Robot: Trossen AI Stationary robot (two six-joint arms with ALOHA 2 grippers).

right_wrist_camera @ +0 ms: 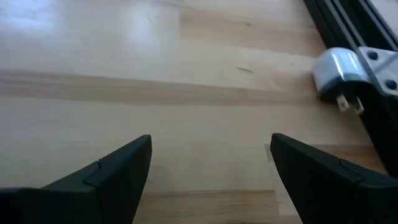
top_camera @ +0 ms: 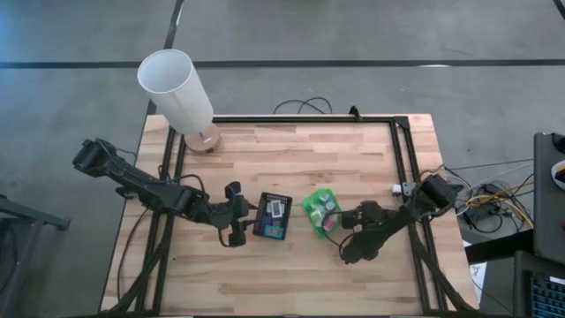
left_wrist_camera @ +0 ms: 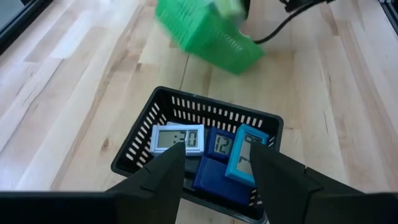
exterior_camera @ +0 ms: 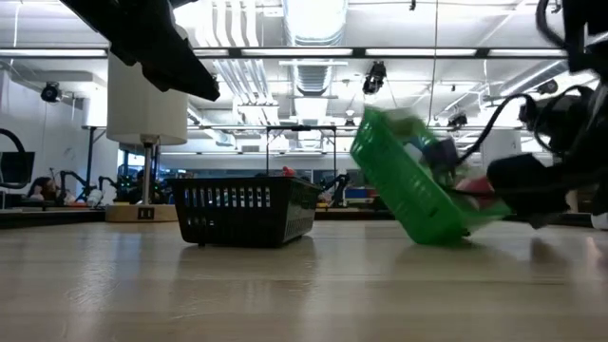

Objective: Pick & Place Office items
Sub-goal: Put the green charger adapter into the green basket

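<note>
A black slotted basket (top_camera: 272,217) (left_wrist_camera: 205,109) stands mid-table. It holds office items: a white-framed display (left_wrist_camera: 177,138), a teal one (left_wrist_camera: 245,155) and dark-blue ones (left_wrist_camera: 214,177). My left gripper (top_camera: 235,216) (left_wrist_camera: 217,155) hovers open above the basket's left side. The green tray (top_camera: 322,212) (exterior_camera: 408,180) is blurred and tipped steeply, with its lower corner (exterior_camera: 442,237) on the wood. Small items show inside it. My right gripper (right_wrist_camera: 211,146) (top_camera: 351,247) is open, low over bare wood at the tray's right. Whether the tray leans on that arm, I cannot tell.
A lamp with a tall white shade (top_camera: 177,88) (exterior_camera: 147,104) stands at the far left. A black frame rail (top_camera: 402,159) runs along the far and right sides. A white plug (right_wrist_camera: 339,74) lies beside it. Bare wood (top_camera: 282,278) stretches along the near edge.
</note>
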